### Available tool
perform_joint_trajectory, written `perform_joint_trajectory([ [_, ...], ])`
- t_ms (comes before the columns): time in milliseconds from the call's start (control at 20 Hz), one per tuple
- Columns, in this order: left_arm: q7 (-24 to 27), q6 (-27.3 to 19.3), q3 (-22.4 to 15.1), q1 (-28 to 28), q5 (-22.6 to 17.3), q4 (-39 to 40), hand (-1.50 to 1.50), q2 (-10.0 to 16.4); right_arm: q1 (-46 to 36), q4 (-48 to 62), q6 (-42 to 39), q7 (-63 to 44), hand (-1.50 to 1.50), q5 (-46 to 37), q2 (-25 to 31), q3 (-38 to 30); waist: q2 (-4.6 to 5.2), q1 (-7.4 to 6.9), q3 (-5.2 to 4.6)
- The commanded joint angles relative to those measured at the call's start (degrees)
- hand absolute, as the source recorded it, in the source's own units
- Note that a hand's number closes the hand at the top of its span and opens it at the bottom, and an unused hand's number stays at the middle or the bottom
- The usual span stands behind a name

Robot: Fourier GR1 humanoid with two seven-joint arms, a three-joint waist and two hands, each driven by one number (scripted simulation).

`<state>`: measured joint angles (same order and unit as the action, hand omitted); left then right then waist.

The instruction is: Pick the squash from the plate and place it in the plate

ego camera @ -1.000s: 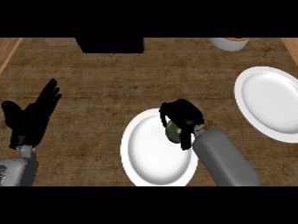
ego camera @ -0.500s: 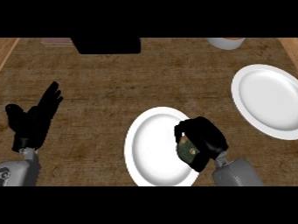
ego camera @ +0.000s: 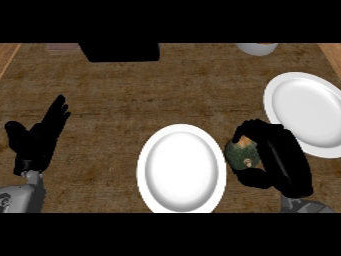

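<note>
Black right hand curled round squash, seemingly between near plate and far plate, left hand spread.

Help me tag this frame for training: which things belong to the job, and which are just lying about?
Job:
- squash, held in the right hand
- near plate
- far plate

Lying about:
- black box, at the back
- bowl, at the back
- left hand, resting open at the left
</note>
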<state>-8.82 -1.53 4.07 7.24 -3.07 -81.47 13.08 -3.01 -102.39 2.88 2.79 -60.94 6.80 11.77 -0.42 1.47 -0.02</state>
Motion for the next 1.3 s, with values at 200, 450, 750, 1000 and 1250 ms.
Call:
perform_joint_trajectory([
  [200,-0.75,-0.54,-0.84,3.39,1.07,2.17,0.0,-1.55,2.43,-3.66,2.48,0.55,1.5,12.94,1.72,-15.64,0.44,-0.9,0.06],
  [450,1.31,0.13,-0.07,0.62,1.28,1.44,0.0,-1.15,-2.55,2.52,-2.2,0.28,1.5,21.01,6.8,-26.42,0.45,-1.4,0.05],
  [750,0.36,1.96,0.69,1.65,0.91,1.41,0.0,0.13,-16.48,24.3,-0.37,5.43,1.5,23.04,14.87,-33.94,0.57,-2.07,0.06],
  [1000,-1.42,2.4,0.03,0.66,0.6,-2.18,0.0,-0.5,-21.93,41.72,3.39,12.17,1.5,19.88,20.14,-34.57,0.61,-2.55,0.08],
  [1250,1.26,1.47,-0.02,1.68,1.49,0.93,0.0,-1.91,-24.34,57.28,2.56,19.09,1.5,17.63,22.49,-32.59,0.84,-2.88,0.11],
])
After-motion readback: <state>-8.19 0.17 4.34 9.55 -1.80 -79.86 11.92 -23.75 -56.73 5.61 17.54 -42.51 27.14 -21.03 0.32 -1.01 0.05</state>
